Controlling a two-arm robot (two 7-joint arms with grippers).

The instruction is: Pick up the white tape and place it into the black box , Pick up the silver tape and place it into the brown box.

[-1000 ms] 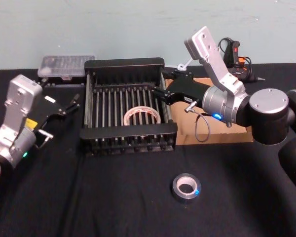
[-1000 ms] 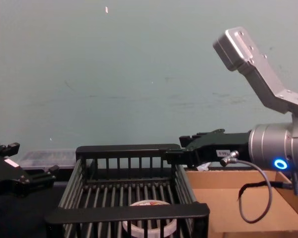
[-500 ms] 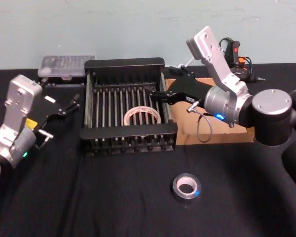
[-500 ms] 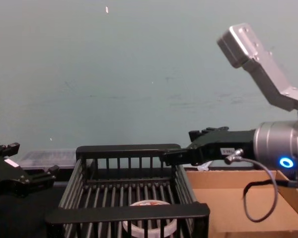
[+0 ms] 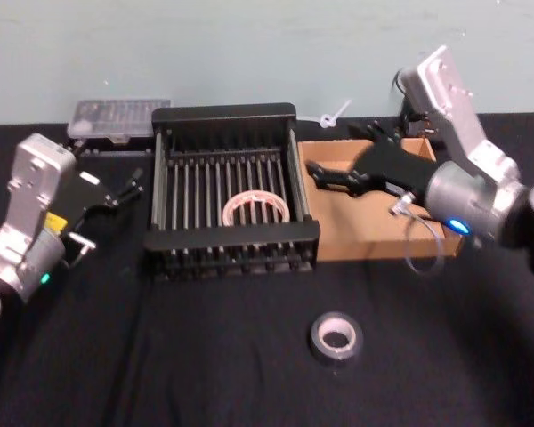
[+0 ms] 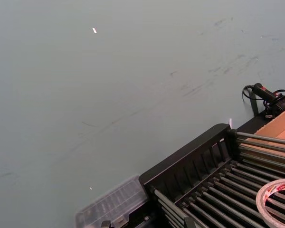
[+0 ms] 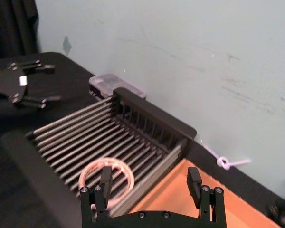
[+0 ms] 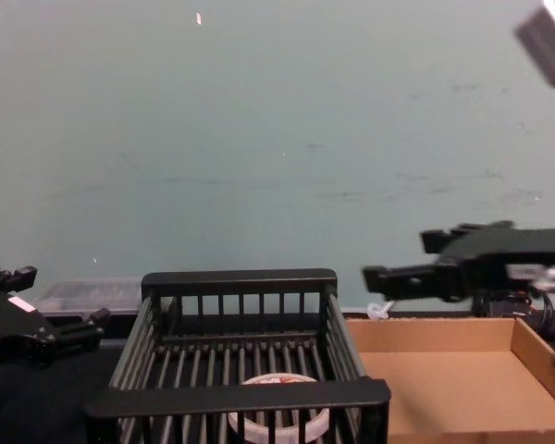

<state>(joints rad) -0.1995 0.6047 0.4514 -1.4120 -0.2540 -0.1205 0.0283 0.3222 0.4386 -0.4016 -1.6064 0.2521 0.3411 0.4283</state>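
The white tape lies flat on the slatted floor of the black box, near the front wall and a little toward the right side. In the chest view the same ring shows low behind the front rim of the crate. The silver tape rests on the black counter, in front of both boxes and well apart from them. The brown box stands just beside the black box, on its right, and nothing lies on the part of its floor that is visible.

The right tool hangs above the left part of the brown box, close to the wall of the crate, with its fingers spread and holding nothing. The left tool is parked over the counter on the left of the black box, fingers also apart and empty. A clear plastic case sits behind the left back corner of the crate
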